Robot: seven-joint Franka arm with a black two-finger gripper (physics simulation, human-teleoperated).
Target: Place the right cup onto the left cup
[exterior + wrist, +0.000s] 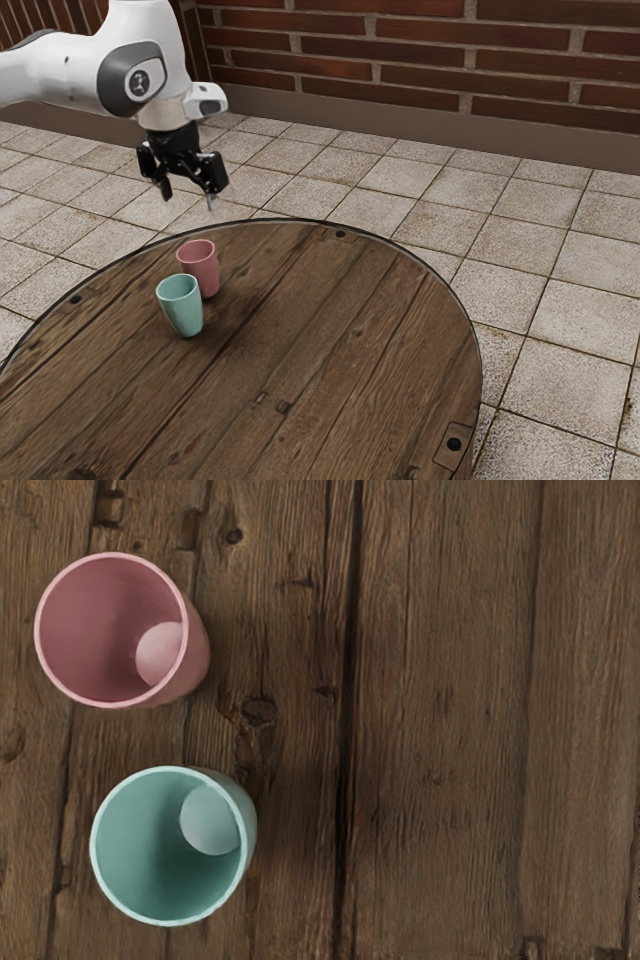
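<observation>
High above the table's far side, my gripper (pixel 190 192) hangs open in the exterior view with nothing between its fingers. Below it, a pink cup (pixel 203 270) stands upright on the wooden table. A teal cup (pixel 183 308) is upright too, nearer the exterior camera, partly overlapping the pink one there. Looking down from my hand, the pink cup (pixel 115 630) and the teal cup (pixel 170 845) are both seen from above, standing apart with bare wood between them. Their insides hold nothing visible.
The round wooden table (pixel 330 330) has a thin dark rim and small dark bolts near its edge. Pale floor tiles (pixel 540 230) surround it, and a brick wall (pixel 400 50) rises behind.
</observation>
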